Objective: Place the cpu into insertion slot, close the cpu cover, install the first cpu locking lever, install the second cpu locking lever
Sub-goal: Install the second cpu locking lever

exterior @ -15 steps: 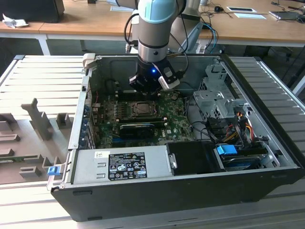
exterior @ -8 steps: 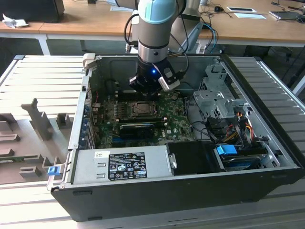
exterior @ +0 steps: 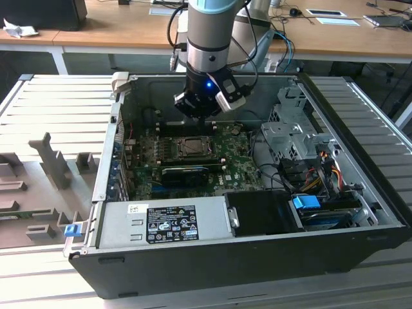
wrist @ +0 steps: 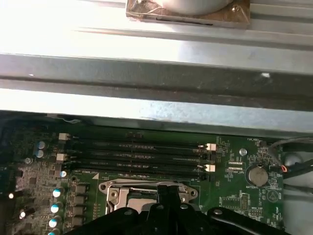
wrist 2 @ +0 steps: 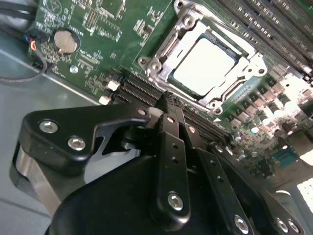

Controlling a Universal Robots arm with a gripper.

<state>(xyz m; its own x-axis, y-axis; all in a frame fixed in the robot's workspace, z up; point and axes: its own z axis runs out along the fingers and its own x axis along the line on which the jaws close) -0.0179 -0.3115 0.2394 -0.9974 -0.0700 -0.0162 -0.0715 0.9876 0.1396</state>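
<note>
The cpu (wrist 2: 203, 66) lies flat in the insertion slot (exterior: 191, 147) on the green board, its silver top showing. The cpu cover (wrist 2: 234, 83) lies down around it as a metal frame, and the chip shows through its window. I cannot tell how the locking levers stand. My gripper (wrist 2: 167, 99) is shut with nothing between its black fingers. Its tip hangs just above the board beside the socket's edge, on the side of the long black memory slots. In the exterior view the gripper (exterior: 205, 118) hovers over the socket's far side. In the first wrist view the gripper (wrist: 168, 188) partly hides the socket (wrist: 128, 193).
The board sits inside an open black computer case (exterior: 257, 264). Memory slots (wrist: 142, 154) run beside the socket and a coin battery (wrist 2: 65, 41) lies close by. A long black card (exterior: 187, 172), a grey power supply (exterior: 161, 222), a drive cage (exterior: 290, 129) and cables (exterior: 309, 167) crowd the case.
</note>
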